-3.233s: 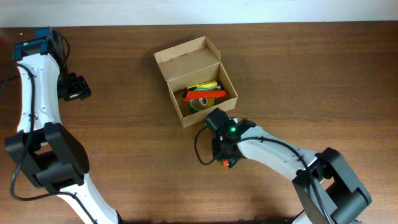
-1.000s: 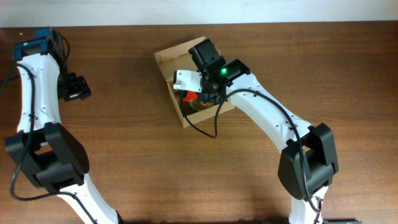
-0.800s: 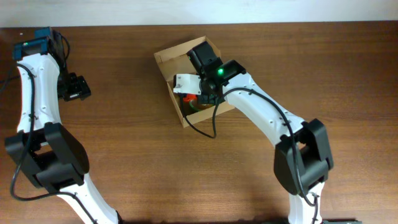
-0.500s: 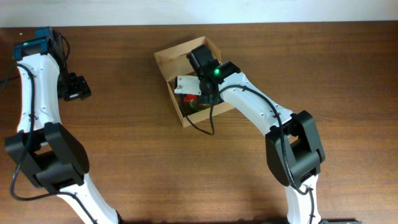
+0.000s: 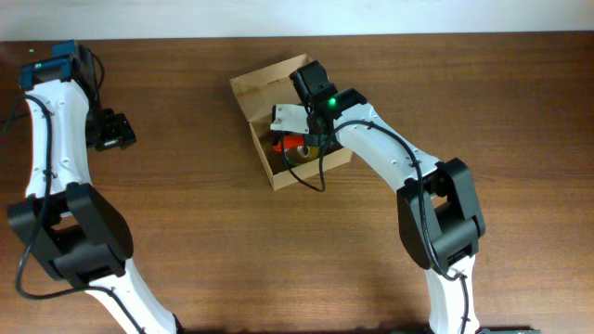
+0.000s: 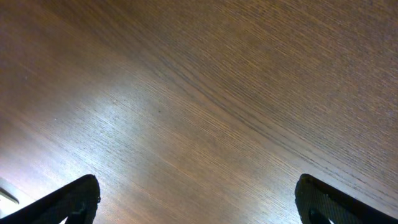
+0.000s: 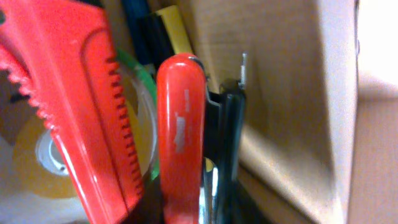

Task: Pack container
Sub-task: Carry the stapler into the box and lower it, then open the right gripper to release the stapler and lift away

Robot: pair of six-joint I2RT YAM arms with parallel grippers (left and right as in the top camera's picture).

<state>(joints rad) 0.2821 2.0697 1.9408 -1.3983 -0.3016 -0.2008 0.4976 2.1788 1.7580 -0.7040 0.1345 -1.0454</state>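
Two robot arms work at a wooden table (image 5: 186,241) where the container (image 5: 264,85), a plain brown cardboard box, sits toward the far middle with its flap lid standing open. The right tool (image 5: 299,130) hangs low over the box's open top, and its arm stretches in from the near right side. Its fingers are hidden in the overhead view, but the right wrist view shows that it is nearly closed. From the right wrist, the box's inner cardboard wall (image 7: 280,93) fills the right side. The right tool holds a red stapler-like item (image 7: 180,143), and packed against the wall are a red serrated tape cutter (image 7: 74,93), a yellowish tape roll (image 7: 37,162) and a yellow marker (image 7: 174,34). Well apart at the far left, the left tool (image 5: 111,130) hovers over bare wood (image 6: 199,93), fully released, its dark fingertips (image 6: 68,199) spread wide with nothing between them.
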